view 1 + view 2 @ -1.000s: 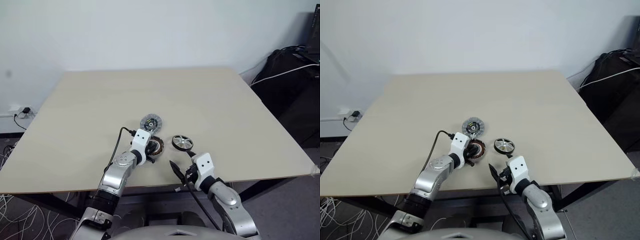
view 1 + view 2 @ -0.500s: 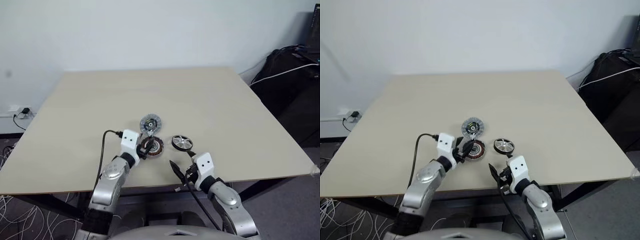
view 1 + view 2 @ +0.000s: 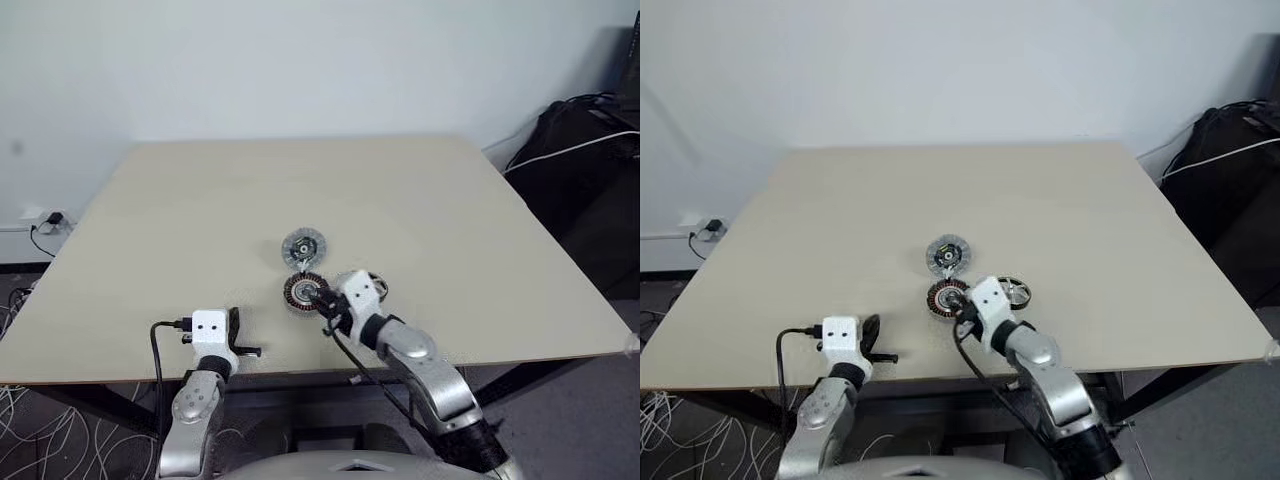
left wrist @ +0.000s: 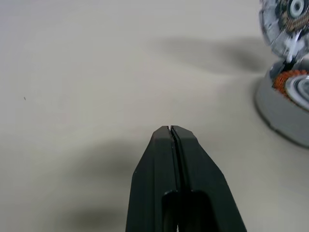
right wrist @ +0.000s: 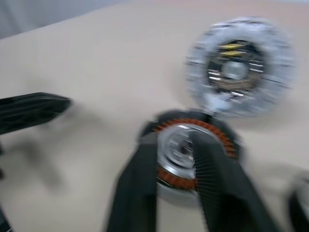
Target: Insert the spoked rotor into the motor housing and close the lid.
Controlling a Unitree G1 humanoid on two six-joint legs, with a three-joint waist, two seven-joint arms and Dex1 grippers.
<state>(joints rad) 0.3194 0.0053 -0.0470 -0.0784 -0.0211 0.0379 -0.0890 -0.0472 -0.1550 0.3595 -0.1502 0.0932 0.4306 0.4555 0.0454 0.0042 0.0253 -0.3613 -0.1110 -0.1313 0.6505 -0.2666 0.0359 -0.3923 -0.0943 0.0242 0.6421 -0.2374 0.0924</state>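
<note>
While over motor housing (image 3: 948, 297) | right end effector (image 3: 962, 312) | rotor (image 3: 1014, 291) beside

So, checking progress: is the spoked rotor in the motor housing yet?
Not yet. The spoked rotor lies on the table beside the motor housing, whose copper windings are uncovered.

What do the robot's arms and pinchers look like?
Both arms are shiny silver metal. Each wrist carries a white block with two dark dots and a black cable. The left gripper and right gripper each have two slim black fingers that taper toward the tip.
</note>
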